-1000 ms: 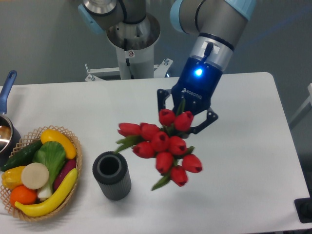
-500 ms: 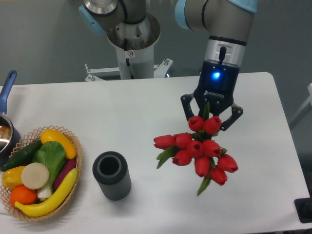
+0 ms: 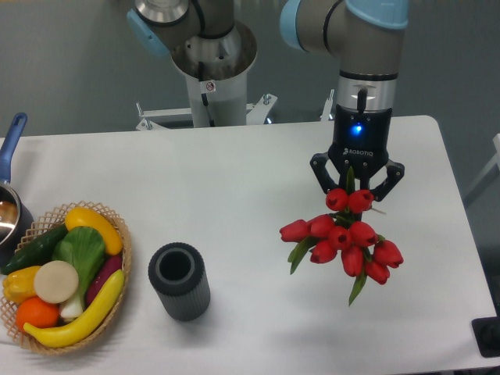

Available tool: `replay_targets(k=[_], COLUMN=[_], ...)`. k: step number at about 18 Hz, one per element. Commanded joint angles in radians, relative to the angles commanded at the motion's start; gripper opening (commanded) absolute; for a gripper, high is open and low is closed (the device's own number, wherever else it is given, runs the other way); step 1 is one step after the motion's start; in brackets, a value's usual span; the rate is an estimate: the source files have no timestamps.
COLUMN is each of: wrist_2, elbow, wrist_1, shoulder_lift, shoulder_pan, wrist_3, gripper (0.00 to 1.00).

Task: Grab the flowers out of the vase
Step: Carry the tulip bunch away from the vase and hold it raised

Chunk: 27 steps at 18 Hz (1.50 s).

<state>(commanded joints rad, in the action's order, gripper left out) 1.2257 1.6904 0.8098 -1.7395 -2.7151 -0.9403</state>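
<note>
The table (image 3: pixel 234 180) carries the same things as a second ago, and only the arm (image 3: pixel 367 47) and its load have shifted: it has swung from the middle of the table, close to the vase, out toward the right side, and its wrist has turned but is still tilted. The basket (image 3: pixel 123 258) of fruit and vegetables at the left edge and the pot (image 3: pixel 9 211) behind it have not stirred. The vase (image 3: pixel 180 281) stands upright and empty where it stood, its round mouth open, now well apart from the flowers. The flowers (image 3: pixel 344 238) hang under the gripper (image 3: pixel 357 186), buds bunched below it and a few green leaves trailing down, over the right part of the table and seemingly off its top. The gripper has its two fingers drawn in around the top of the bunch, gripping the stems, though the buds hide the exact contact. Judged from this, the flowers are already out of the vase and the pick-up looks essentially done; what remains is only keeping hold.
</note>
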Motion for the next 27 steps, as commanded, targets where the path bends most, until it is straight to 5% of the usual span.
replay_targets(k=[4, 11, 15, 23, 27], wrist_2=[0.049, 0.250, 0.271, 0.434, 0.446], elbow=[-0.008, 0.012, 0.012, -0.003, -0.005], wrist_1=[0.064, 0.083, 0.095, 0.239, 0.249], shoulder_lift=[0.000, -0.012, -0.012, -0.029, -0.034], shoulder_pan=[-0.015, -0.014, -0.014, -0.011, -0.014], wrist_3=[-0.008, -0.017, -0.045, -0.147, -0.158], gripper=[0.30, 0.29, 0.30, 0.30, 0.29])
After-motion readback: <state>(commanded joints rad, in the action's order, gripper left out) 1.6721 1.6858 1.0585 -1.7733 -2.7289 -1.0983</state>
